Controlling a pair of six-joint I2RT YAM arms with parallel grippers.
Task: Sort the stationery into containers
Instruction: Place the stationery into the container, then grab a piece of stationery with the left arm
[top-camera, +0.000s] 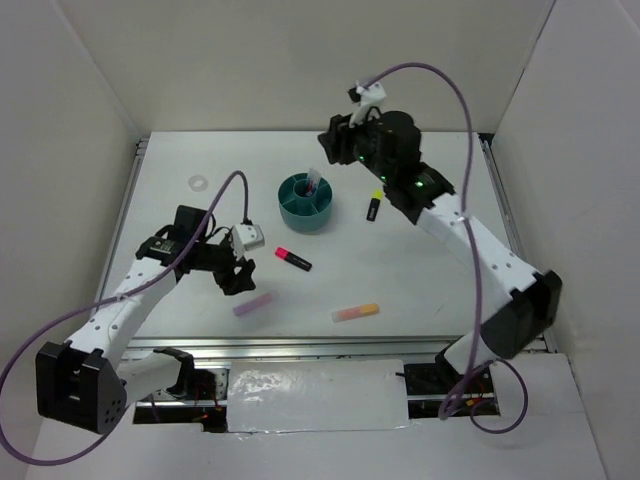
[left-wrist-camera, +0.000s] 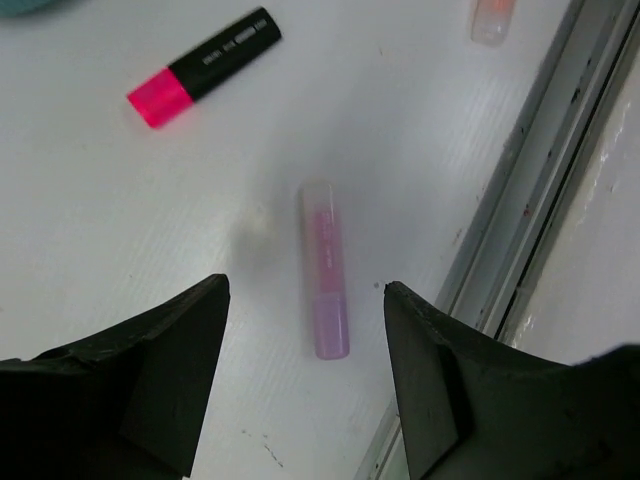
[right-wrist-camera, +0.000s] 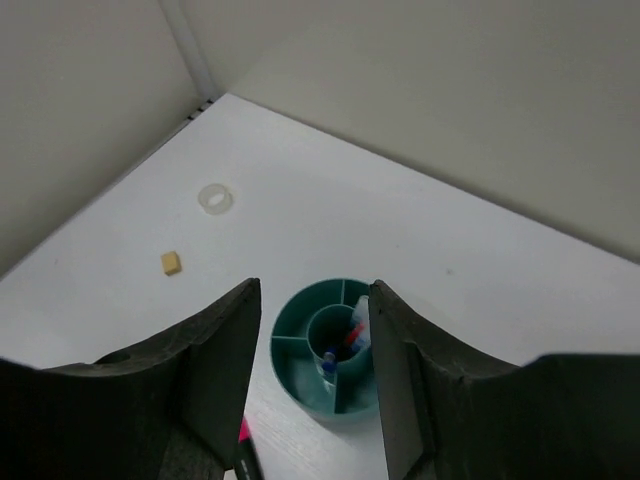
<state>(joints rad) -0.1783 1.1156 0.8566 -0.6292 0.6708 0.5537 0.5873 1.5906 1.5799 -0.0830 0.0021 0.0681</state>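
The teal organizer (top-camera: 300, 218) stands mid-table with a blue pen (right-wrist-camera: 329, 356) and a red pen (right-wrist-camera: 353, 336) upright in its centre well. My right gripper (top-camera: 338, 140) is open and empty, high up, in front and to the right of the organizer (right-wrist-camera: 326, 410), which shows between its fingers (right-wrist-camera: 315, 285). My left gripper (top-camera: 238, 277) is open and empty just above the lilac stick (top-camera: 254, 305). In the left wrist view the stick (left-wrist-camera: 326, 270) lies between the fingertips of that gripper (left-wrist-camera: 306, 288). A pink-capped highlighter (top-camera: 293, 259), a yellow-capped highlighter (top-camera: 373, 207) and an orange stick (top-camera: 355, 313) lie loose.
The clear ring (top-camera: 198, 183) lies at the far left, and the tan eraser (right-wrist-camera: 171, 262) lies near it in the right wrist view. A metal rail (left-wrist-camera: 520, 200) runs along the table's near edge close to the lilac stick. White walls enclose three sides.
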